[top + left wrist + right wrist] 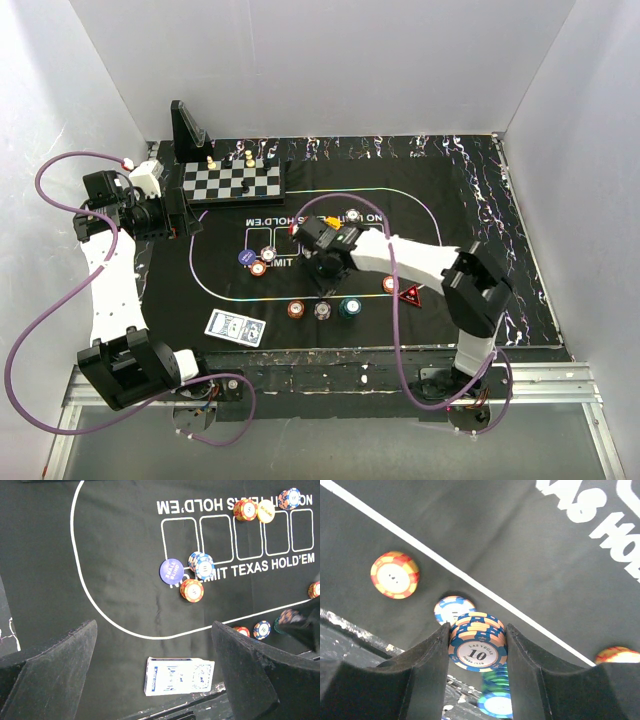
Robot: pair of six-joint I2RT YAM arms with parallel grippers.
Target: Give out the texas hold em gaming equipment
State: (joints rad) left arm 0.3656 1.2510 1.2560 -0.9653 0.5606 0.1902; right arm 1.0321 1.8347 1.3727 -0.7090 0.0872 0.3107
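Left fingers (55,675) gape wide above the poker mat (115,555), a blue-backed card deck (179,676) lies at the mat's near edge, and farther right the right fingers (427,680) clamp a blue-and-orange stack of 10-value chips (478,647) near the white line (470,582).

Green-blue chip (495,694) blurred, orange chip (618,654) partly hidden at right edge, chess pieces (236,158) too small.

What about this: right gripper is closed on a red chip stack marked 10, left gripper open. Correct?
One slip: the chip stack held by the right gripper is blue and peach, not red, as the right wrist view shows. It is marked 10, and the left gripper is open.
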